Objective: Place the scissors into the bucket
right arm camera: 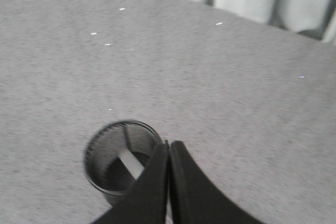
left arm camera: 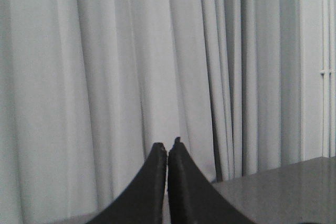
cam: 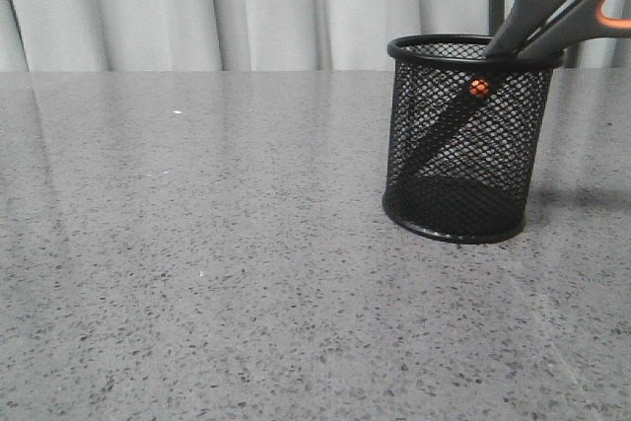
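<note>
The black wire-mesh bucket [cam: 458, 160] stands upright on the grey table, right of centre in the front view. The scissors [cam: 552, 7] stand inside it, blades down, leaning on the right of the rim. Their grey-and-orange handles stick out above it and the orange pivot screw shows through the mesh. In the right wrist view my right gripper [right arm camera: 169, 143] is shut and holds nothing, above and beside the bucket [right arm camera: 102, 153]. A pale strip, the scissors' blade [right arm camera: 131, 164], shows inside. My left gripper [left arm camera: 167, 144] is shut and empty, raised and facing the curtain. Neither gripper shows in the front view.
The grey speckled table [cam: 197, 244] stretches left of and in front of the bucket. A pale pleated curtain [cam: 246, 7] hangs behind the table's far edge.
</note>
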